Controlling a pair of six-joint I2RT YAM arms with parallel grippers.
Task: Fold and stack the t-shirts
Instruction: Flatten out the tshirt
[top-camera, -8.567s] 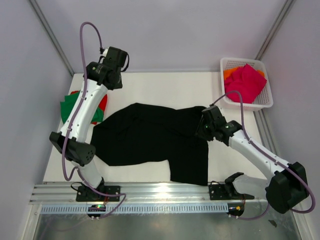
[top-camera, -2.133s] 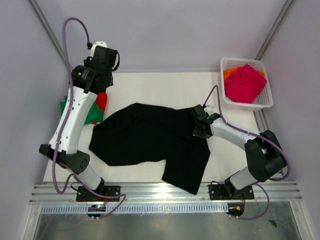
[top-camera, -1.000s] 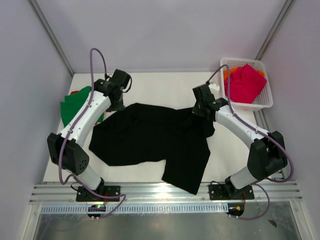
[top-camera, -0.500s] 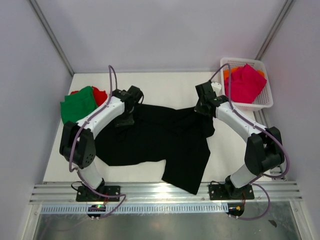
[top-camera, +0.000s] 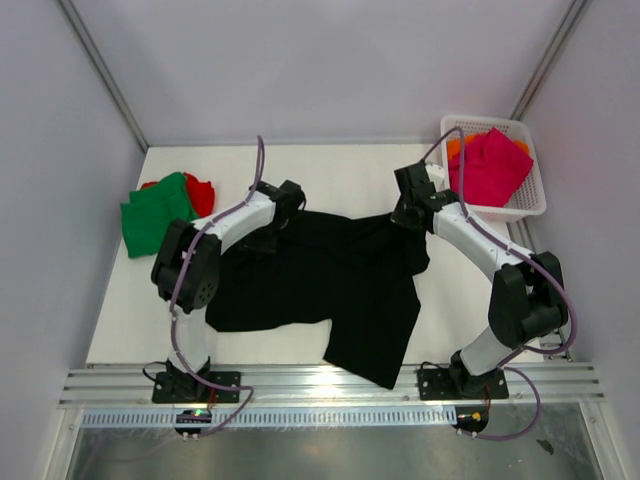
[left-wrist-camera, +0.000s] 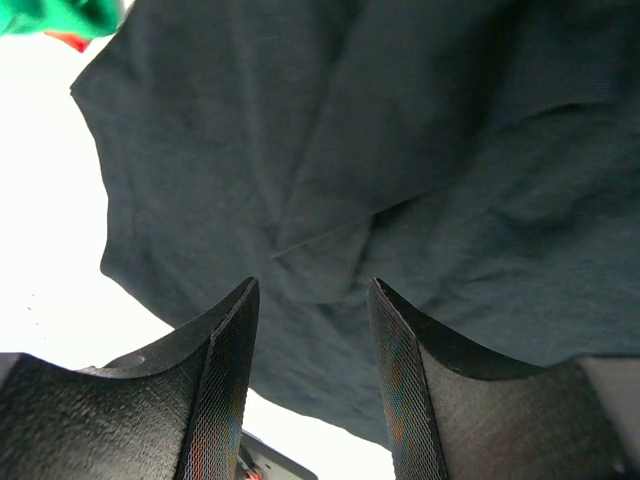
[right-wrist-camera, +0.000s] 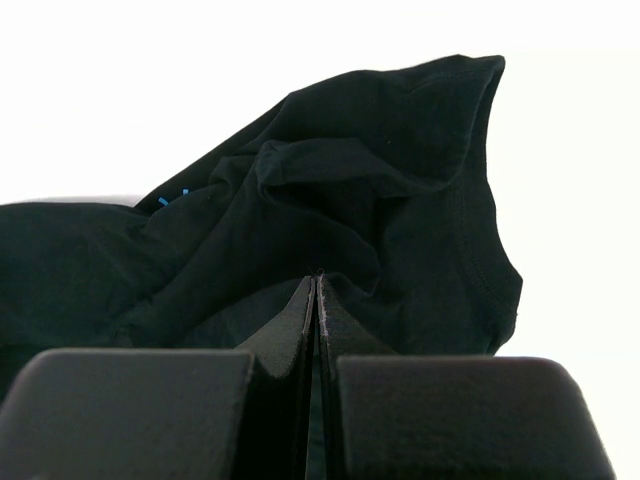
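A large black t-shirt (top-camera: 320, 275) lies crumpled across the middle of the white table. My left gripper (top-camera: 278, 218) hovers open just above its back left part; in the left wrist view the empty gripper (left-wrist-camera: 312, 300) has black cloth (left-wrist-camera: 400, 150) below it. My right gripper (top-camera: 406, 214) is shut on the shirt's back right edge. In the right wrist view the gripper (right-wrist-camera: 318, 278) pinches a bunched fold of the black cloth (right-wrist-camera: 400, 140). A green t-shirt (top-camera: 152, 213) lies folded on a red one (top-camera: 202, 190) at the far left.
A white lattice basket (top-camera: 524, 205) at the back right holds a magenta-pink t-shirt (top-camera: 490, 165) over an orange one (top-camera: 458, 147). The green t-shirt (left-wrist-camera: 60, 12) shows at the left wrist view's top corner. A metal rail (top-camera: 330, 385) runs along the near edge.
My left arm has come down and toward the front to the black shirt's back left part. The shirt's front right end has shifted slightly toward the front and left.
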